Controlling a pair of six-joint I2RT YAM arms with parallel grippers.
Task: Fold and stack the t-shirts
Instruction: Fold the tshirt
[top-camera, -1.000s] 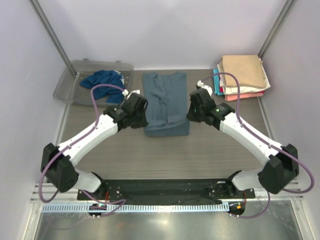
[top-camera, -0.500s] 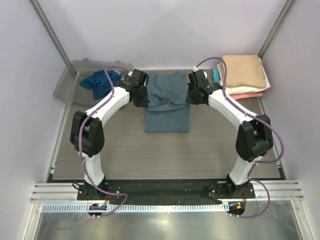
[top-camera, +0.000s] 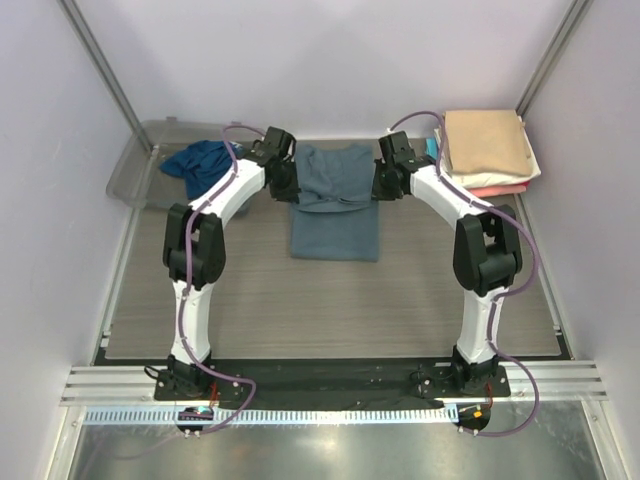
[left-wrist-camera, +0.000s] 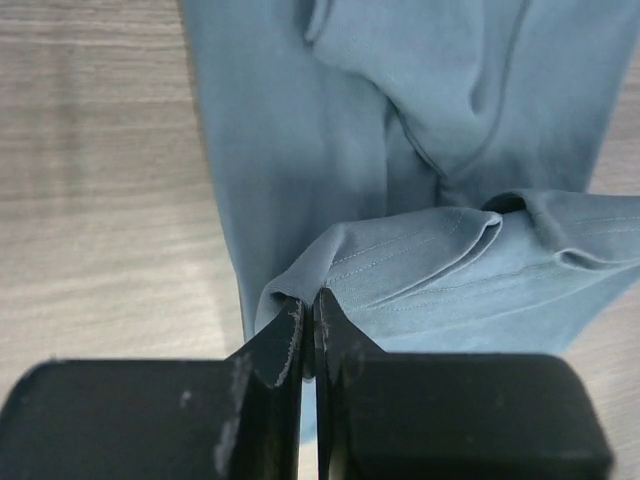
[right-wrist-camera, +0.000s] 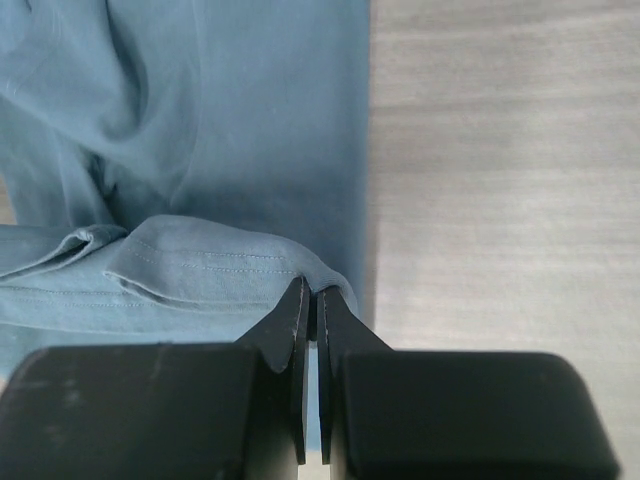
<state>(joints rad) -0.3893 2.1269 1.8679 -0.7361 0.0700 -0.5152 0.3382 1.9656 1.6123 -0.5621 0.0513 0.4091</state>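
The dusty slate-blue t-shirt (top-camera: 335, 215) lies in the middle of the table, narrow and long, its hem lifted. My left gripper (top-camera: 283, 185) is shut on the shirt's hemmed left corner (left-wrist-camera: 330, 270). My right gripper (top-camera: 384, 185) is shut on the hemmed right corner (right-wrist-camera: 240, 262). Both hold the hem above the rest of the shirt. A deeper teal-blue t-shirt (top-camera: 205, 160) lies crumpled in the clear plastic tub (top-camera: 140, 165) at the back left. A stack of folded shirts with the tan one (top-camera: 485, 140) on top sits at the back right, coral (top-camera: 490, 190) and teal (top-camera: 432, 155) edges showing.
Pale lavender walls with metal posts close in the table on three sides. The wood-grain tabletop (top-camera: 330, 310) stretches between the shirt and the arm bases.
Both arms have stretched out toward the back of the table, each carrying its pinched corner of the slate-blue shirt's hem from the shirt's near part to its far part.
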